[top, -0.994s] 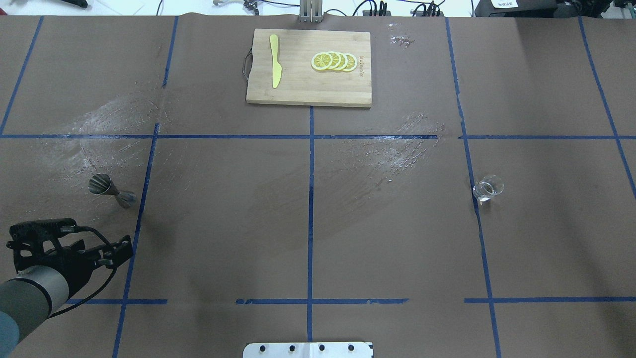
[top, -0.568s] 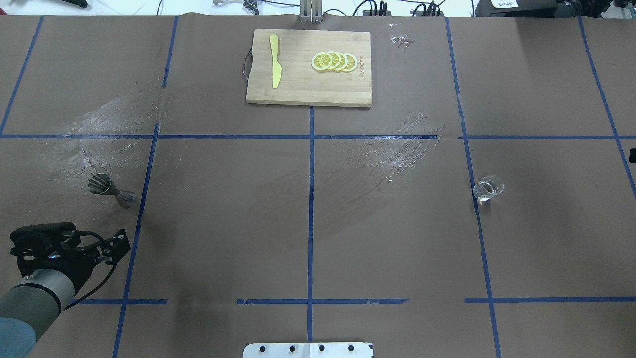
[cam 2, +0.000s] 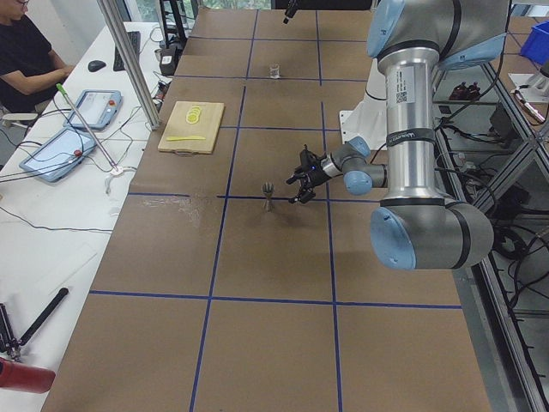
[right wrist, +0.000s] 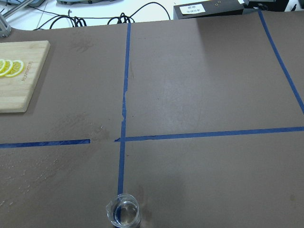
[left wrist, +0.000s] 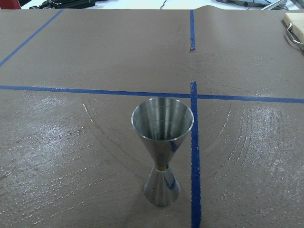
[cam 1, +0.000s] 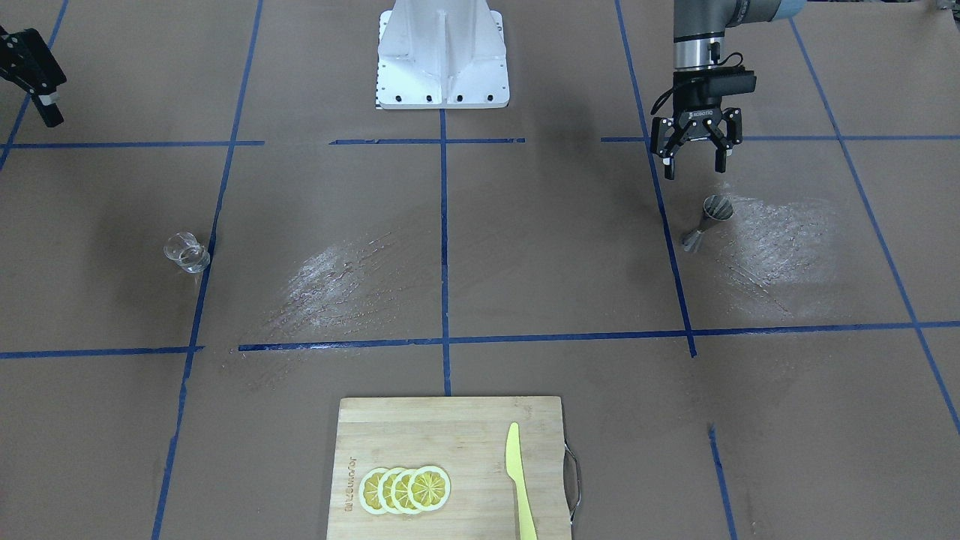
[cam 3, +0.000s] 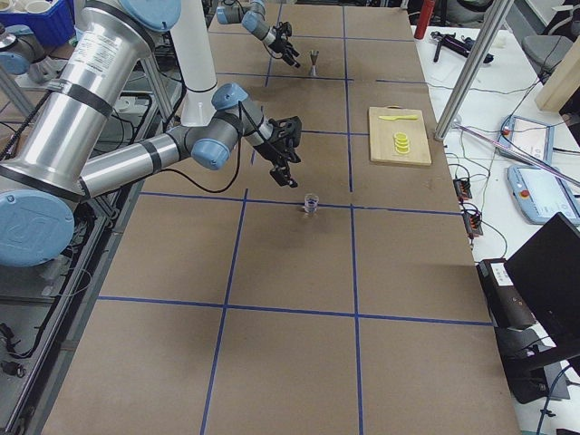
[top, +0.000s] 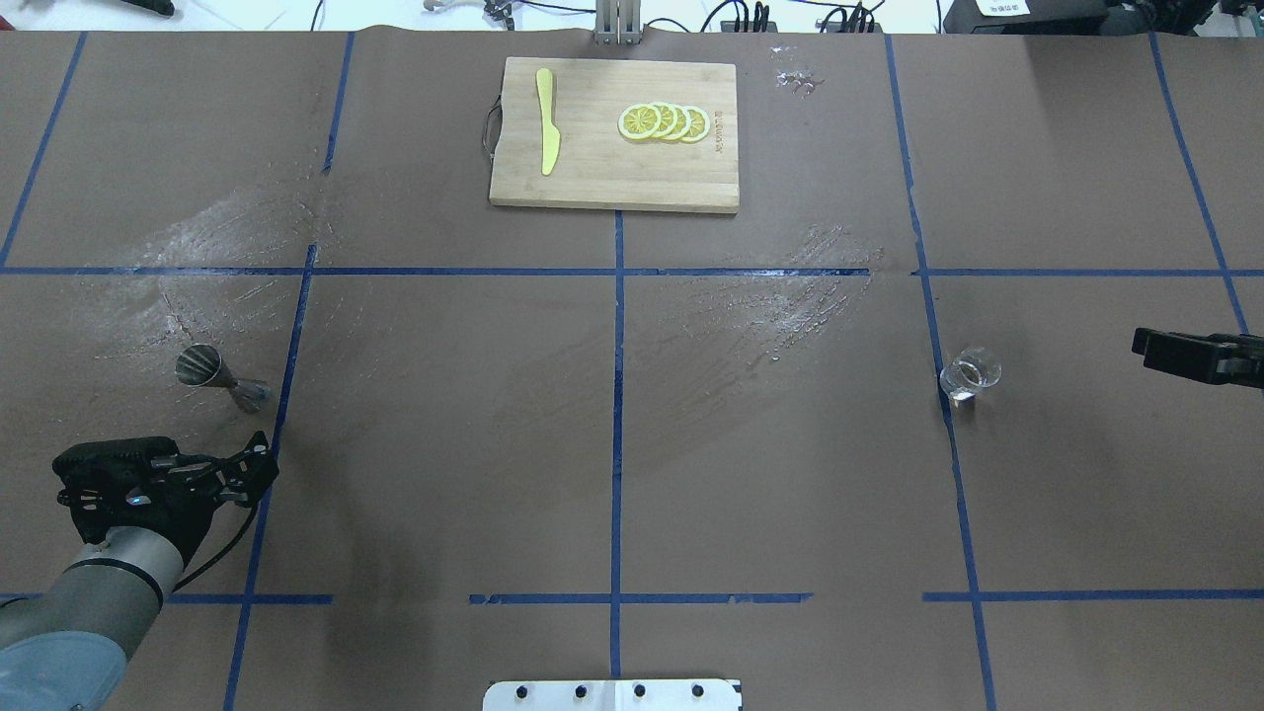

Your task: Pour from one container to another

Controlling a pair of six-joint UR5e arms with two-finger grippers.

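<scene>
The small grey steel jigger [top: 225,379] – two cones joined at a narrow waist – stands upright on the brown paper-covered table [top: 444,444], on the robot's left half, just beside a lengthwise blue tape line [top: 283,375] and on a whitish scuffed patch [cam 1: 780,240]. The left gripper [cam 1: 695,161] hangs near it on the robot's side, its two black fingers spread apart with nothing between them and not touching the jigger. The left wrist view looks straight at the jigger's open upper cone, which is empty and shiny inside. Well apart from it, on the robot's right half, the small clear glass tumbler [top: 970,376] – short, round, thick at the base – stands upright on another blue tape line [top: 946,434]. Whether it holds liquid cannot be told. The right gripper [top: 1150,348] comes in over the table, level with the tumbler but apart from it. It shows edge-on from overhead and is partly cut off in the front-facing view, but its fingers are apart. The right wrist view has the tumbler at its lower edge, seen from above. At the far middle of the table lies a rectangular bamboo cutting board [top: 612,178] with a flat yellow plastic knife [top: 546,123] and a row of overlapping yellow lemon slices [top: 664,121] on it. The robot's white base [cam 1: 442,56] sits at the near middle edge.
</scene>
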